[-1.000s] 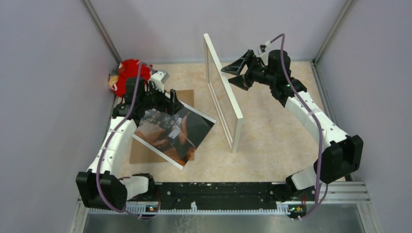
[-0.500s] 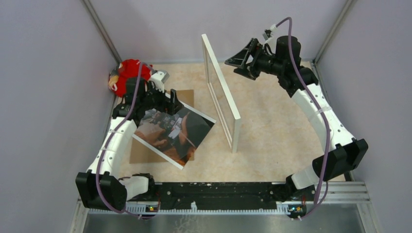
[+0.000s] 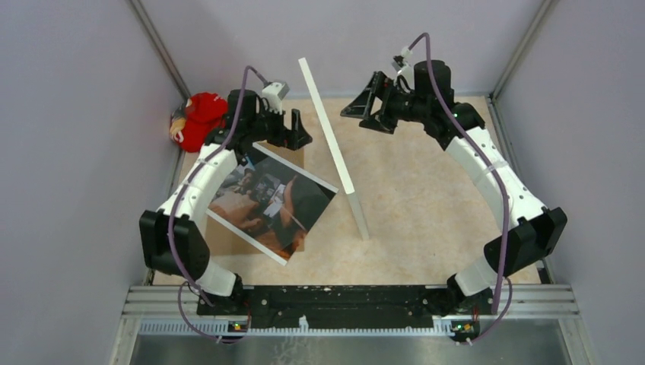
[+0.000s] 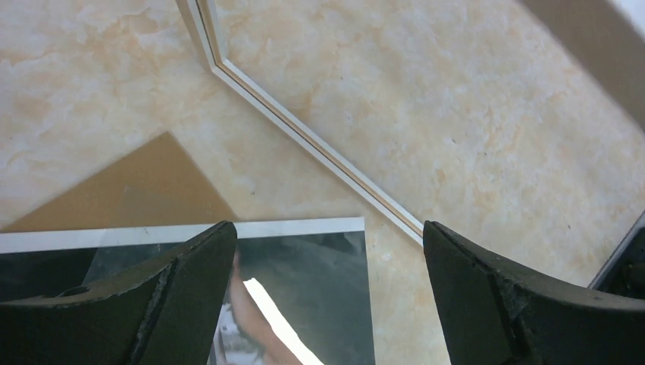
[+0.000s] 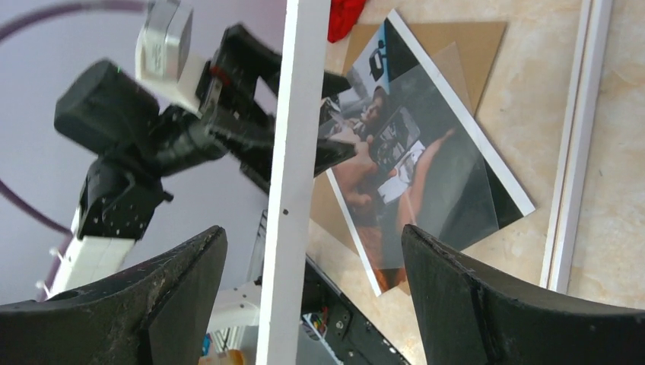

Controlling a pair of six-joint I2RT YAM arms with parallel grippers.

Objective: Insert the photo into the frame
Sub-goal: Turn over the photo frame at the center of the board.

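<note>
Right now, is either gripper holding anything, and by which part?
Nothing is held. Left gripper open above the glossy dark photo; right gripper open, clear of the thin white frame.

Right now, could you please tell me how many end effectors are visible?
2. The left end effector is open over the photo's far edge, left of the standing frame; the right end effector is open on the frame's other side.

- Photo (image 3: 270, 201): dark glossy print with a white border, lying flat, face up and skewed, left of centre on the bench (image 3: 426, 213).
- Frame (image 3: 335, 148): thin, white, standing on edge just right of the photo.
</note>
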